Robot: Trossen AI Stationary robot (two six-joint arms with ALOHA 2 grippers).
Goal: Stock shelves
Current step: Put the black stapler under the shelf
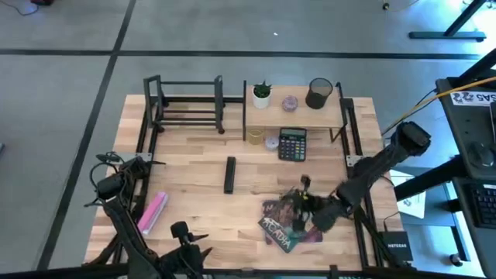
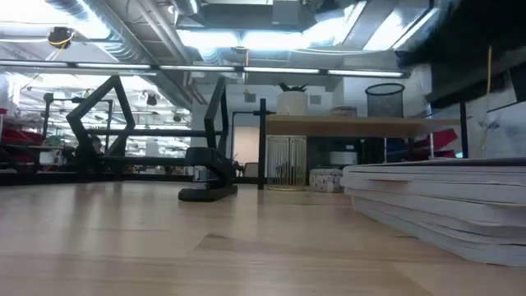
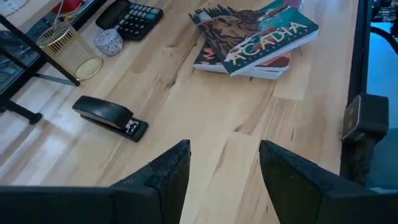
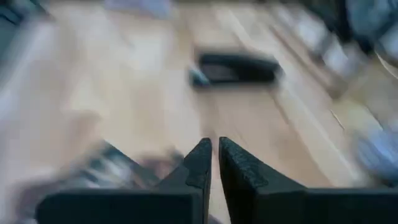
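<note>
Wood table (image 1: 194, 194): right gripper (image 1: 301, 197) closed above books (image 1: 283, 225), left gripper (image 3: 224, 171) idle.

Black bar rack (image 1: 186, 105) stands beside two-level wooden shelf (image 1: 298, 108)

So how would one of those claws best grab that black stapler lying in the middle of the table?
Probably across its long, narrow body, near the middle. The stapler lies flat on the tabletop with open wood all around it, so coming straight down from above looks easiest, with the fingers closing on its two long sides. The left gripper, open, faces it; the right gripper is nearly shut over the books.
</note>
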